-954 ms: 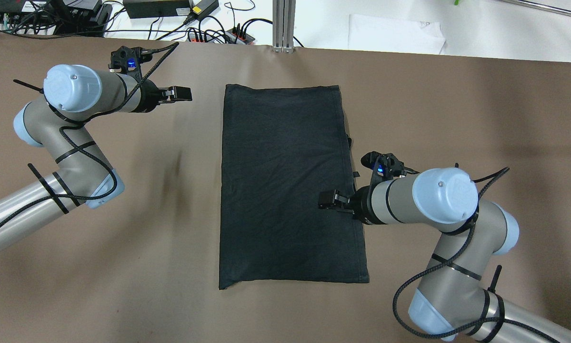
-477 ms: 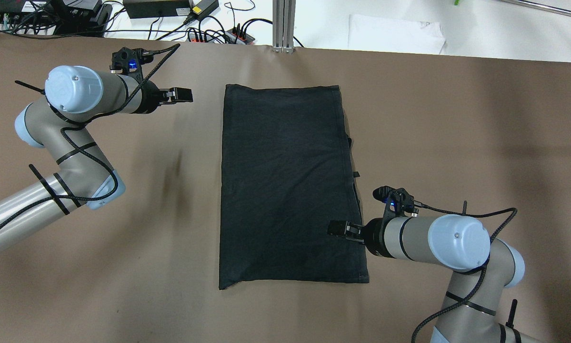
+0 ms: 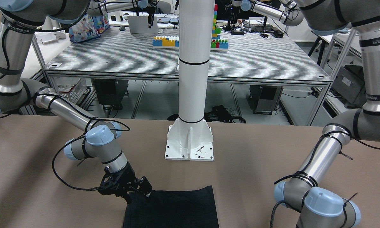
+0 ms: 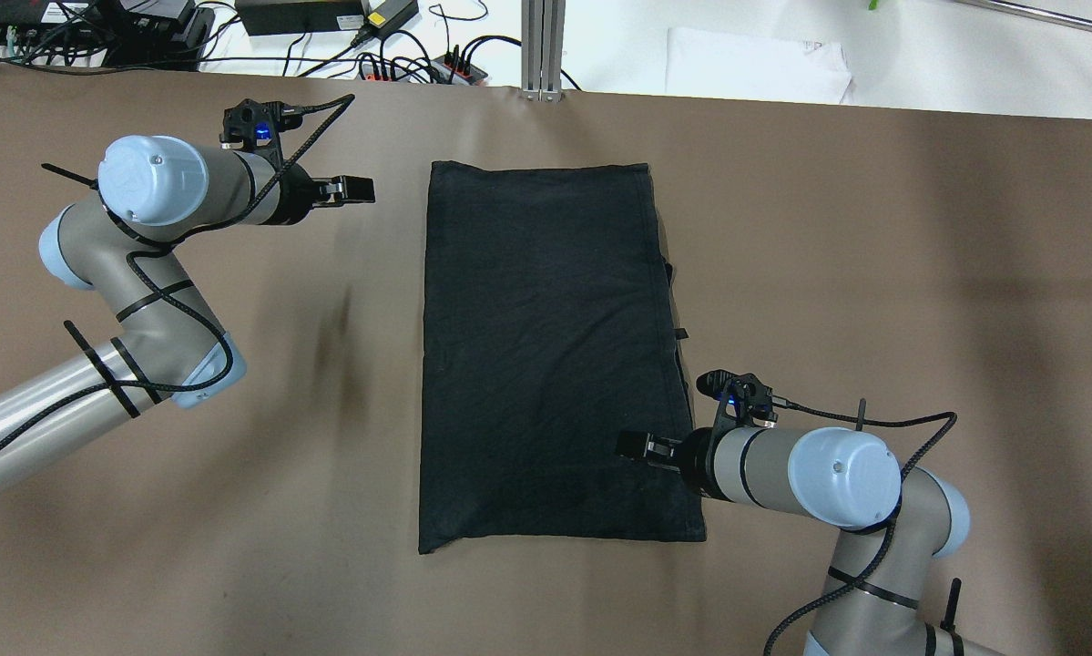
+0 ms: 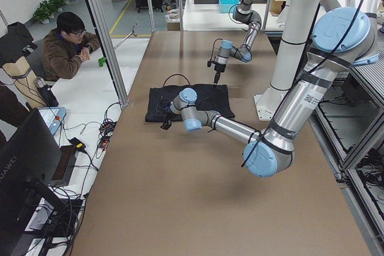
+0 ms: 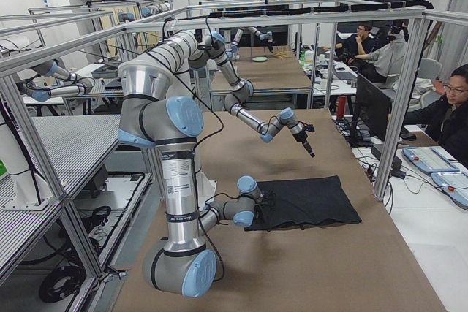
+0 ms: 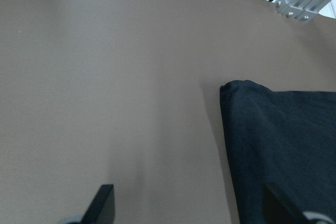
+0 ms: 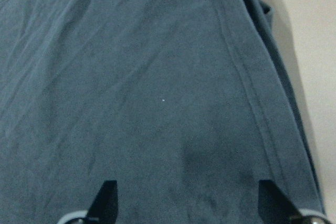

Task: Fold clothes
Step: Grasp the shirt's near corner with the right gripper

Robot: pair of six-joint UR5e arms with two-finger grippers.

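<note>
The black garment (image 4: 546, 346) lies flat mid-table, with the right gripper (image 4: 630, 445) hanging over its near right part, fingers spread wide and empty. The left gripper (image 4: 361, 189), equally wide open and holding nothing, hovers over bare table just off the cloth's far left corner. The table (image 4: 873, 273) is brown, a white pillar (image 3: 193, 63) stands on its robot side, with workbenches beyond. The garment's long axis runs from robot to far edge.
</note>
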